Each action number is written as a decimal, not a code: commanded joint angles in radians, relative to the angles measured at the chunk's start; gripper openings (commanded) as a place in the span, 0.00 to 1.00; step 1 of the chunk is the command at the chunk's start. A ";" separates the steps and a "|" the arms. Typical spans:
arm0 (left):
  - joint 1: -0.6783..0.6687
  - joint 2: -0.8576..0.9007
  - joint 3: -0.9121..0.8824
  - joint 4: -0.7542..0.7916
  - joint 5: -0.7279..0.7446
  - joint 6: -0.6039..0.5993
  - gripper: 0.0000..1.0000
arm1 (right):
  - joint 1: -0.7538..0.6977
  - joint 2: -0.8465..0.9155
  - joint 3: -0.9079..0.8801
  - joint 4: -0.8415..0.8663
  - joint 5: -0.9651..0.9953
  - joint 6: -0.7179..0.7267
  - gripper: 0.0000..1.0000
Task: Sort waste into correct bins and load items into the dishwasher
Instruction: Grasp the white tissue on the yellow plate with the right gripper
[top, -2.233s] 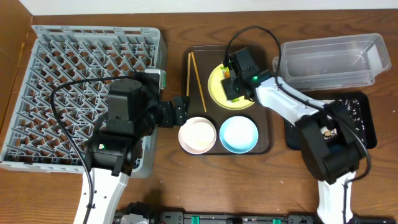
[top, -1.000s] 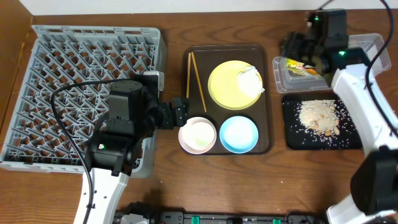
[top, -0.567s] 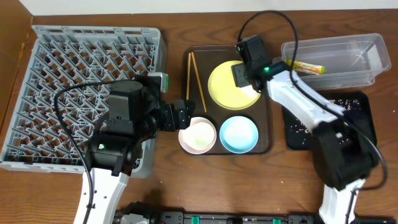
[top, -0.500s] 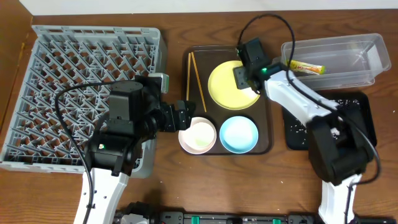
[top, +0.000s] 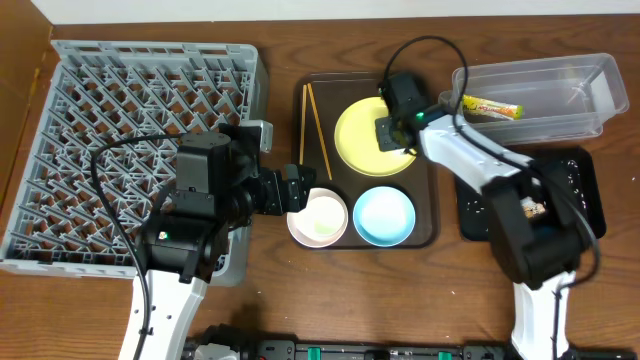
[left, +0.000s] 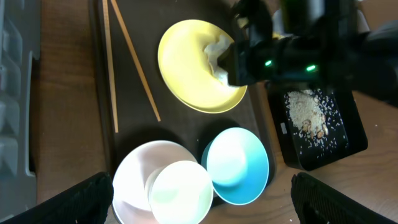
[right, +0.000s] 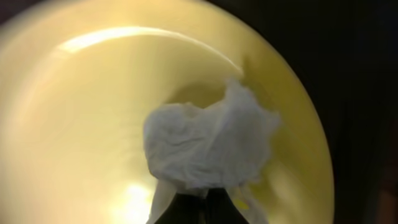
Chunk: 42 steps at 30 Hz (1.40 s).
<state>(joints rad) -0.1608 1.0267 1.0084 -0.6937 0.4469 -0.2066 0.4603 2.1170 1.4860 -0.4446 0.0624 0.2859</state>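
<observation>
My right gripper (top: 392, 135) is low over the pale yellow plate (top: 360, 135) and is shut on the crumpled white tissue (right: 208, 149), which rests on the plate (right: 81, 112). The yellow wrapper (top: 490, 107) lies in the clear tub (top: 560, 125). My left gripper (top: 295, 190) is open just left of the pinkish-white bowl (top: 318, 217); in the left wrist view the bowl (left: 168, 193) lies between the spread fingers (left: 205, 199). The light blue bowl (top: 385, 215) and two chopsticks (top: 312, 130) lie on the brown tray. The grey dish rack (top: 140, 140) stands at the left.
The brown serving tray (top: 432, 200) holds the dishes in the middle. The black tray (top: 585, 200) with a crumb heap (left: 308, 115) lies at the right below the tub, partly under my right arm. The rack's right wall is close behind my left wrist.
My right gripper dropped the yellow wrapper in the clear tub, came back to the yellow plate and shut on the tissue. My left gripper edged right toward the pinkish-white bowl.
</observation>
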 joint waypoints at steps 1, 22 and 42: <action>0.003 0.004 0.018 -0.002 0.017 -0.002 0.92 | -0.083 -0.196 0.006 0.004 -0.129 0.078 0.01; 0.003 0.004 0.019 -0.016 0.017 -0.002 0.92 | -0.389 -0.369 0.004 -0.034 -0.219 0.031 0.77; 0.003 -0.308 0.022 0.065 -0.120 0.006 0.92 | -0.043 -0.488 0.002 -0.447 -0.407 -0.146 0.81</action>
<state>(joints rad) -0.1608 0.7784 1.0088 -0.6243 0.3946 -0.2062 0.3614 1.5993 1.4902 -0.8749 -0.3695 0.1627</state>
